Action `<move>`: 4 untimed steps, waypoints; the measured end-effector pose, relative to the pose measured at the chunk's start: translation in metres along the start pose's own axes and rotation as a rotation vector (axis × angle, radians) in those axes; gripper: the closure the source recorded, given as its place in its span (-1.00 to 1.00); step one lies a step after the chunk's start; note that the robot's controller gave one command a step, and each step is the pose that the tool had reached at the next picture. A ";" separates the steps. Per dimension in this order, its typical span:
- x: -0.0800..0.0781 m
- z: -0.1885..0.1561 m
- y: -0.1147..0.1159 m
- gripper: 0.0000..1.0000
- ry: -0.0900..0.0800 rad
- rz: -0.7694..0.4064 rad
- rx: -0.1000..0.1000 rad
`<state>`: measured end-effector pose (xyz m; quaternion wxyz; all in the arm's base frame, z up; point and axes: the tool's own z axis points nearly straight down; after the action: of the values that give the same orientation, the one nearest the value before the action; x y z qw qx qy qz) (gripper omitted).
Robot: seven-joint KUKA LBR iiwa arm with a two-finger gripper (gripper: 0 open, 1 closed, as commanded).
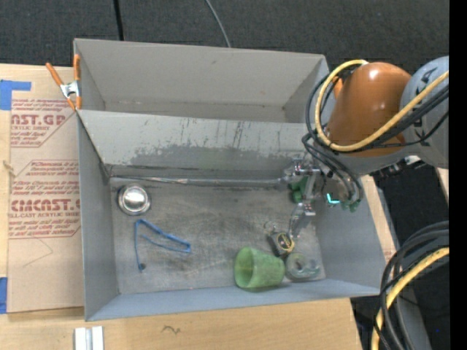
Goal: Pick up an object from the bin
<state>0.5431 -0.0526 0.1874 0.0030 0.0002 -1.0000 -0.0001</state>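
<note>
My gripper (pixel 290 232) reaches down into the right part of the bin, near its front. Its tip is right at a small dark and yellowish thing (pixel 281 244) on the bin floor, and I cannot tell whether that thing is gripped. Just in front of it a pale green cup (pixel 258 269) lies on its side with its mouth to the left. A small greyish see-through piece (pixel 305 268) rests to the right of the cup, against the front right corner.
A shiny round silver lid or tin (pixel 134 199) sits at the left of the bin floor. A thin blue bent wire-like piece (pixel 160 240) lies in front of it. The arm with its orange cover and cables hangs over the bin's right wall.
</note>
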 end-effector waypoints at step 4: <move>0.028 0.115 -0.068 -1.00 -0.007 -0.276 0.003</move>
<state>0.5149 -0.1211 0.0726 -0.0006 0.1376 -0.9905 0.0010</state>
